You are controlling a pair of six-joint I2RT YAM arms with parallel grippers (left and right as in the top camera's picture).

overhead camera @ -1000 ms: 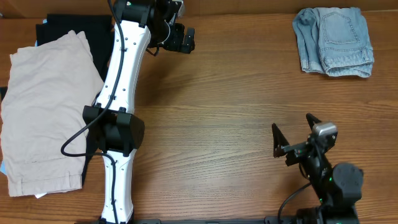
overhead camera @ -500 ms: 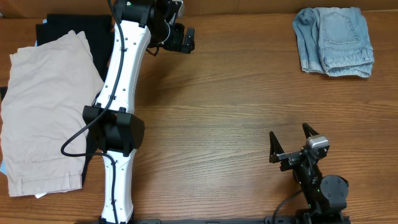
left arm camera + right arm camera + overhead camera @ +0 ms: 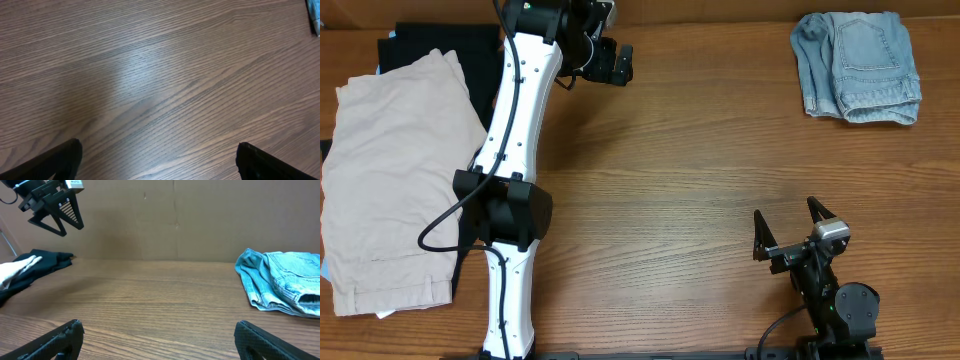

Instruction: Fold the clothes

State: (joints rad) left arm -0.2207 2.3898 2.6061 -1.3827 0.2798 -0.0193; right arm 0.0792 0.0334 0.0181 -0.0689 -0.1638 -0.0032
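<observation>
The faded light-blue denim shorts (image 3: 857, 66) lie folded in a compact bundle at the table's far right corner, a stitched back pocket facing up. They also show at the right of the right wrist view (image 3: 285, 287). My right gripper (image 3: 788, 228) is open and empty, well above the table toward the front edge, far from the shorts, its fingers wide apart (image 3: 157, 335). My left gripper (image 3: 618, 62) is open and empty, held above bare wood at the far left-centre (image 3: 157, 157). A sliver of blue denim (image 3: 315, 15) shows at that view's right edge.
Beige shorts (image 3: 390, 180) lie spread at the left edge over a black garment (image 3: 435, 45). The left arm's white links (image 3: 510, 170) stretch from the front edge to the back. A cardboard wall (image 3: 175, 215) stands behind the table.
My right arm has drawn back toward the front edge and lowered since a second ago, then stayed still. The left arm and the denim shorts have not moved.
</observation>
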